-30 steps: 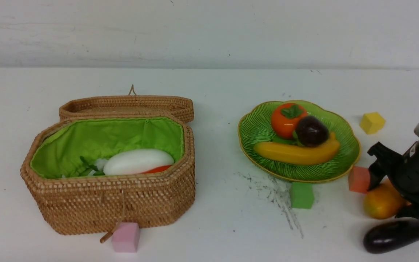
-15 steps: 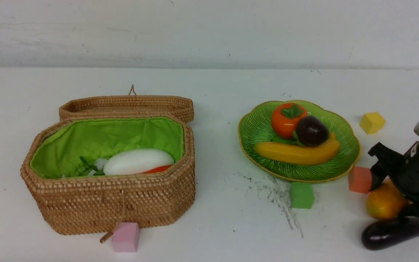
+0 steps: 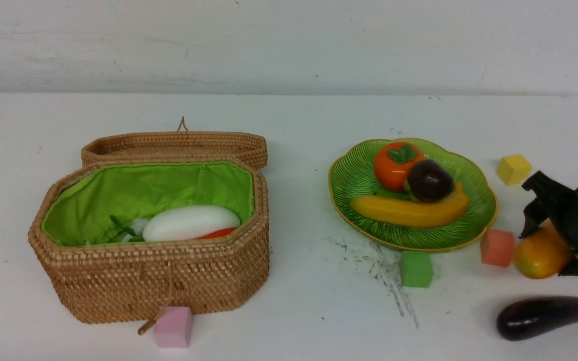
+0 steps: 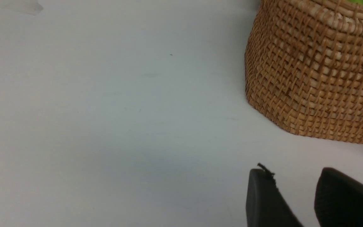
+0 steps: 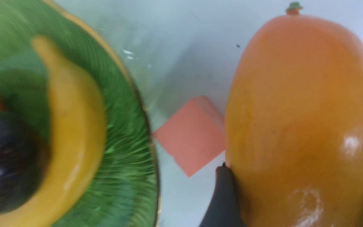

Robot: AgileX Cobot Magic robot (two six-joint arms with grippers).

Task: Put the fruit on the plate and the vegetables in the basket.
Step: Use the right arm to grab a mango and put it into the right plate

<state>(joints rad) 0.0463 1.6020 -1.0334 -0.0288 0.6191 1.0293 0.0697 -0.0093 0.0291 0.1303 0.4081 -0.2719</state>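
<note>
My right gripper [image 3: 557, 248] is shut on the yellow-orange mango [image 3: 541, 254] at the far right, just right of the plate [image 3: 449, 233]. In the right wrist view the mango [image 5: 301, 110] fills the space between the fingers [image 5: 224, 195]. The green plate holds the banana [image 3: 409, 210], the persimmon [image 3: 394, 165] and the mangosteen [image 3: 429, 180]. The purple eggplant [image 3: 545, 316] lies on the table in front of the mango. The open basket [image 3: 158, 281] on the left holds the white radish [image 3: 191, 222] and a red-orange piece [image 3: 216, 233]. My left gripper [image 4: 293, 176] is open and empty beside the basket wall [image 4: 317, 78].
Foam cubes lie about: yellow [image 3: 514, 169] behind the right gripper, salmon [image 3: 497, 247] between plate and mango, green [image 3: 416, 269] at the plate's front edge, pink [image 3: 173, 327] in front of the basket. The basket lid [image 3: 173, 145] lies open behind it.
My right gripper has risen and drawn slightly right with the mango, away from the eggplant. The eggplant now lies apart from the gripper. The left gripper has not moved.
</note>
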